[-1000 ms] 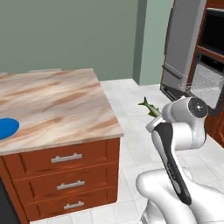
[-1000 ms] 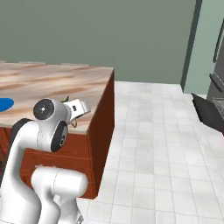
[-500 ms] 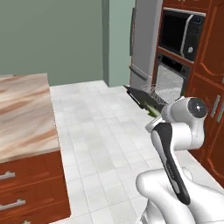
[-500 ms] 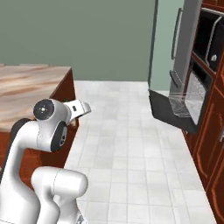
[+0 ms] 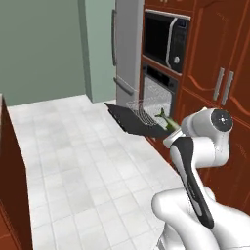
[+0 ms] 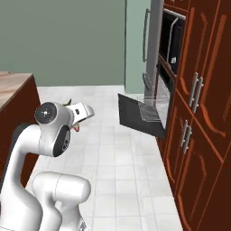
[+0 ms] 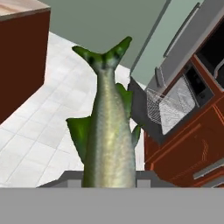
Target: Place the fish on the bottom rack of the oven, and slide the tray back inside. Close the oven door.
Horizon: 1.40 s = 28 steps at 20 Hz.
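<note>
My gripper [image 7: 109,178] is shut on the fish [image 7: 107,131], whose greenish-grey body and forked tail rise up the middle of the hand view. In the left base view the fish [image 5: 166,122] sticks out of the hand beside the oven. The oven [image 5: 158,90] is set in red-brown cabinetry, its black door [image 5: 131,119] folded down flat. A silver wire rack [image 5: 141,108] is pulled out over the door [image 7: 141,109]; the rack [image 7: 168,105] lies ahead and to the right of the fish. The gripper [image 6: 74,113] is held well short of the open door [image 6: 137,116].
A microwave [image 5: 163,39] sits above the oven, and a grey refrigerator [image 5: 128,49] stands just beyond it. Tall red-brown cabinets [image 6: 198,126] run along the right. The wooden island [image 6: 13,97] stands at the left. White tiled floor [image 5: 73,146] lies between them.
The whole picture has swung from the island toward the oven wall, so the base has moved. The fish stays held in the gripper, and the oven now looks closer.
</note>
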Available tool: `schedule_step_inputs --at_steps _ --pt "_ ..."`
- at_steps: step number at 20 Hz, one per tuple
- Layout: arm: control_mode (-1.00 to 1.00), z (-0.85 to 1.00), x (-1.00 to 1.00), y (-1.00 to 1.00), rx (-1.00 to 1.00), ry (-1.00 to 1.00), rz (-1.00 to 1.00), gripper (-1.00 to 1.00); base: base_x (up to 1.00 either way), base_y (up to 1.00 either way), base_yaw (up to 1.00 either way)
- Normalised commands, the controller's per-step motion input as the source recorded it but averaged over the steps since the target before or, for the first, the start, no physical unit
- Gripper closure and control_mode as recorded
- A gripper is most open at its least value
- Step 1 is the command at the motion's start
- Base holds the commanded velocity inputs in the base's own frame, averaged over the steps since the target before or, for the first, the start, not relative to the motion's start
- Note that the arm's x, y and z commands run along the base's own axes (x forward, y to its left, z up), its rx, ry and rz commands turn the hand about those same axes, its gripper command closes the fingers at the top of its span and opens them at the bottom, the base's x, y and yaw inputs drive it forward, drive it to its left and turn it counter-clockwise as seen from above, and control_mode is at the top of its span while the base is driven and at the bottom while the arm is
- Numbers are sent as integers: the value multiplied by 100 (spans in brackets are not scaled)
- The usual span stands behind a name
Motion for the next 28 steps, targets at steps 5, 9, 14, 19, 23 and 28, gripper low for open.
schedule_step_inputs --at_steps 5,9,14,19,23,28 --pt "100 0 0 0 0 0 0 100 97 -27 -23" --pt "100 0 0 0 0 0 0 100 99 -24 -24" --pt "100 0 0 0 0 0 0 100 90 -18 -23" --pt "100 0 0 0 0 0 0 100 78 -1 -21" --pt "100 0 0 0 0 0 0 100 73 0 -18" --pt "100 0 0 0 0 0 0 100 68 -2 -17"
